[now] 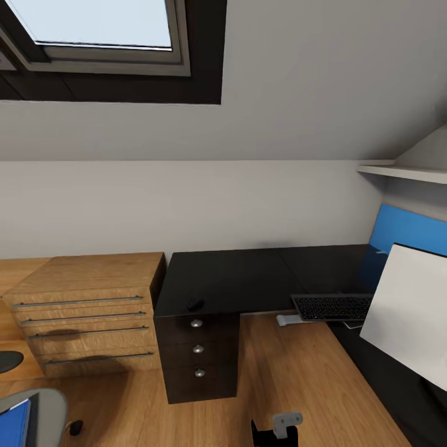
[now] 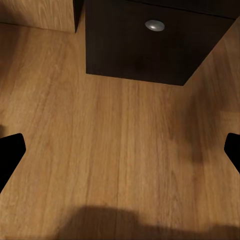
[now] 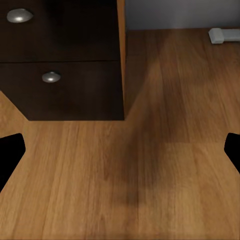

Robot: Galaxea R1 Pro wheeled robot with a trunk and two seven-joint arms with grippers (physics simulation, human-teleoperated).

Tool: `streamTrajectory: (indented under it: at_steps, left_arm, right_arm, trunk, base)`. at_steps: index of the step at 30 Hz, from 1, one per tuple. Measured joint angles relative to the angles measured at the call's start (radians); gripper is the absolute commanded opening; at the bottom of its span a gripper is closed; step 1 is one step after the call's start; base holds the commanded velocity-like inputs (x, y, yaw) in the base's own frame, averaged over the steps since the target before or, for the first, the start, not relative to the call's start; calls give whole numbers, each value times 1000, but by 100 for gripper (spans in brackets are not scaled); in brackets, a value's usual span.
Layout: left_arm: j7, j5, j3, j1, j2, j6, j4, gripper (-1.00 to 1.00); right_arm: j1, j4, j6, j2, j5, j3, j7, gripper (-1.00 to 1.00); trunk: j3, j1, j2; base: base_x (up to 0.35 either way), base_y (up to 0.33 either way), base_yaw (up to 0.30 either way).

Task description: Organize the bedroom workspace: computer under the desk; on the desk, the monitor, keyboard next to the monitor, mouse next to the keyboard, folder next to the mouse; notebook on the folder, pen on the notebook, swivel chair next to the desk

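A black L-shaped desk [image 1: 248, 279] stands against the wall. A small black mouse [image 1: 195, 303] lies near its front edge, above the drawer unit. The dark keyboard [image 1: 332, 307] rests on the desk at the right, overhanging the front edge a little. Beside it a white flat panel [image 1: 410, 316], seemingly the monitor, stands tilted. At the bottom left is the grey swivel chair [image 1: 46, 403] with the blue folder [image 1: 12, 425] on its seat. My left gripper [image 2: 120, 155] hangs open over bare wood floor. My right gripper [image 3: 120, 155] is open too, over the floor beside the drawers. Notebook, pen and computer are out of view.
A wooden chest of drawers [image 1: 87, 310] stands left of the desk. The desk's black drawer unit [image 1: 198, 357] has round silver knobs [image 3: 51, 77]. A small grey object [image 1: 288, 320] lies on the floor under the desk. A blue board [image 1: 410, 230] leans at the right wall below a shelf [image 1: 403, 172].
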State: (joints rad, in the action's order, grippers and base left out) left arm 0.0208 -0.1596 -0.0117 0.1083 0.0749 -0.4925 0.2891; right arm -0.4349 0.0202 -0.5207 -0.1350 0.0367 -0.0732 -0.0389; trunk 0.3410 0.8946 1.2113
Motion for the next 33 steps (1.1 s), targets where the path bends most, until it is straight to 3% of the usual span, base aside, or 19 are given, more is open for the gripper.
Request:
streamTrajectory:
  at_steps: [33]
  left_arm:
    - [0, 0, 0, 1, 0, 2, 0, 100]
  right_arm:
    - [0, -4, -2, -1, -1, 0, 0, 100]
  trunk:
    - [0, 0, 0]
  base:
    - [-15, -2, 4]
